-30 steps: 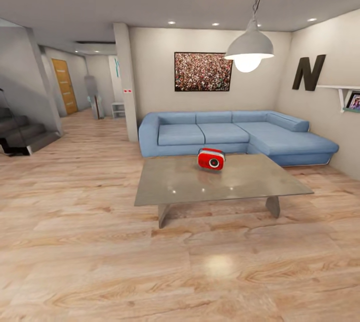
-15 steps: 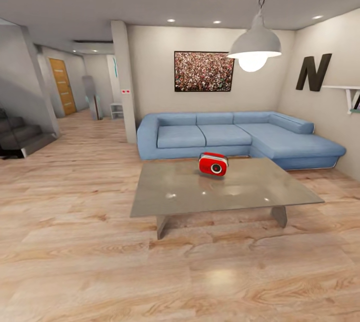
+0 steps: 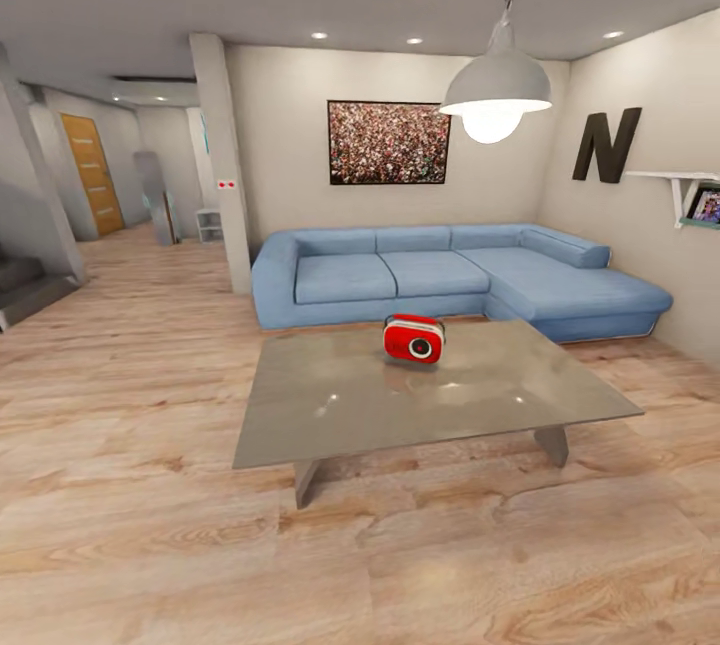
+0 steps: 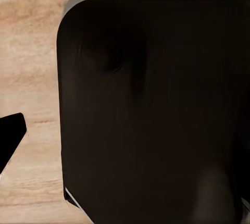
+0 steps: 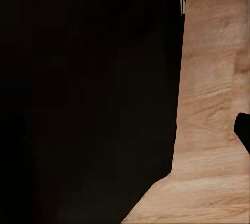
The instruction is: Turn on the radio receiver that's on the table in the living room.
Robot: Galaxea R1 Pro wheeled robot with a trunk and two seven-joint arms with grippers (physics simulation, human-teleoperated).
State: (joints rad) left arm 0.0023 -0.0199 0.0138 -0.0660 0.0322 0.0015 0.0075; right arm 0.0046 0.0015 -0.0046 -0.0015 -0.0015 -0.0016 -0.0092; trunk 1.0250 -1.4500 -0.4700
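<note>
The radio receiver (image 3: 413,339) is seen upright on the table (image 3: 330,415), toward its far edge, before the blue sofa (image 3: 450,275); the low table edge could be struck if the base is driven on too far; against the earlier frames, the table is shown nearer; whether either gripper is apart or together cannot be told.

Light wood plank floor (image 3: 130,525) underfoot, beige walls (image 3: 280,145) and a white ceiling with small recessed spots. At twelve o'clock, a blue L-shaped sofa (image 3: 450,275) under a wide crowd-photo picture (image 3: 388,142); at one o'clock, a lit grey pendant lamp (image 3: 496,90) hanging low; at two o'clock, a dark letter N (image 3: 604,145) beside a white wall shelf (image 3: 680,185). At ten o'clock, past a square pillar (image 3: 222,160), a hallway ending in a wooden door (image 3: 92,173), with dark stairs (image 3: 22,280) at nine.
</note>
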